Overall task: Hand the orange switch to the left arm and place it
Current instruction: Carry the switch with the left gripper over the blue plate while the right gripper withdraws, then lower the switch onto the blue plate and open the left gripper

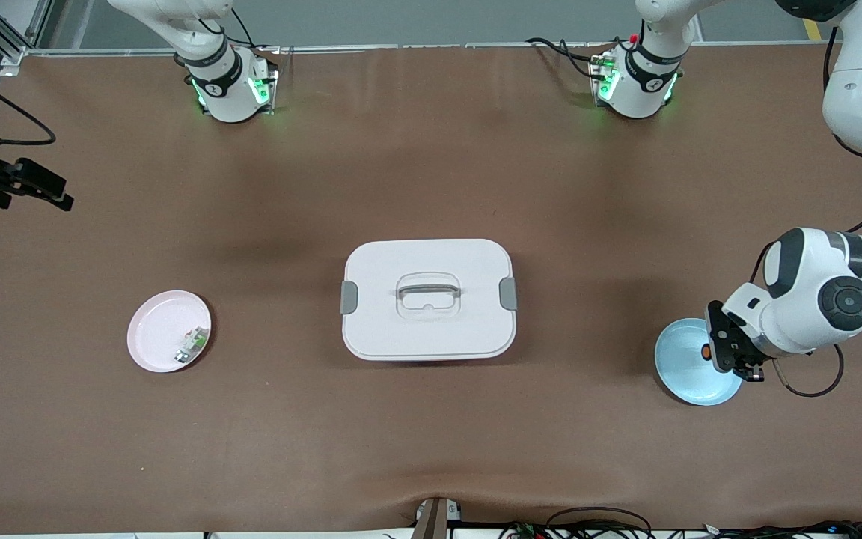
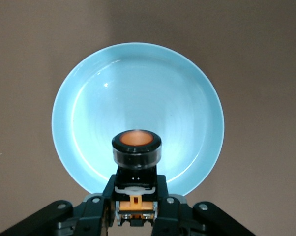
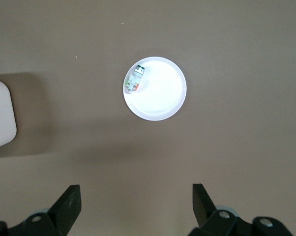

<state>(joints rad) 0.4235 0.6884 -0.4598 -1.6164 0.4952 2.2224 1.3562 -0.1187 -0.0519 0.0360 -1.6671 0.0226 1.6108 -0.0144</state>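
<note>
The orange switch (image 1: pixel 706 349) is a small black part with an orange round cap. My left gripper (image 1: pixel 724 353) is shut on it just above a light blue plate (image 1: pixel 684 372) at the left arm's end of the table. In the left wrist view the switch (image 2: pixel 136 147) stands between the fingers of the left gripper (image 2: pixel 135 196), over the plate (image 2: pixel 138 93). My right gripper (image 1: pixel 36 186) is open and empty, up over the right arm's end of the table; its own view shows it (image 3: pixel 135 191) wide open. The white box (image 1: pixel 386 322) sits at the table's middle.
A pink plate (image 1: pixel 156 329) toward the right arm's end holds a small green-and-white component (image 1: pixel 191 346); both show in the right wrist view, the plate (image 3: pixel 162 101) and the component (image 3: pixel 135 78). A corner of the box (image 3: pixel 0 115) shows there too.
</note>
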